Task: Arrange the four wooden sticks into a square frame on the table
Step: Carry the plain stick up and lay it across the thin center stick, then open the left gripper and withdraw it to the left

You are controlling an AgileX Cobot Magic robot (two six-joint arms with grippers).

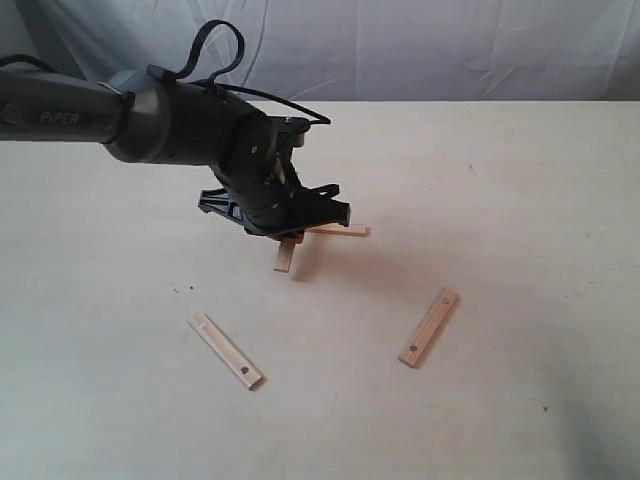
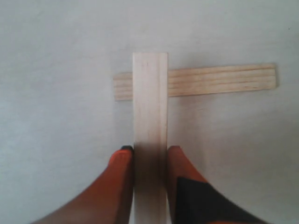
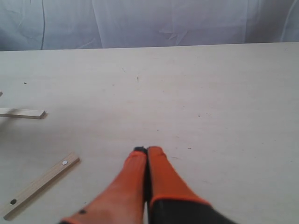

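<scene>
My left gripper is shut on a wooden stick, holding it just above the table. Its far end crosses over a second stick that lies flat beneath it, the two forming an L-like cross. A third stick lies at the front left and a fourth at the front right, both with small dark holes near the ends. My right gripper is shut and empty above bare table; it does not show in the exterior view.
A white cloth backdrop hangs behind the table's far edge. The black left arm reaches in from the left, with its cable looping above it.
</scene>
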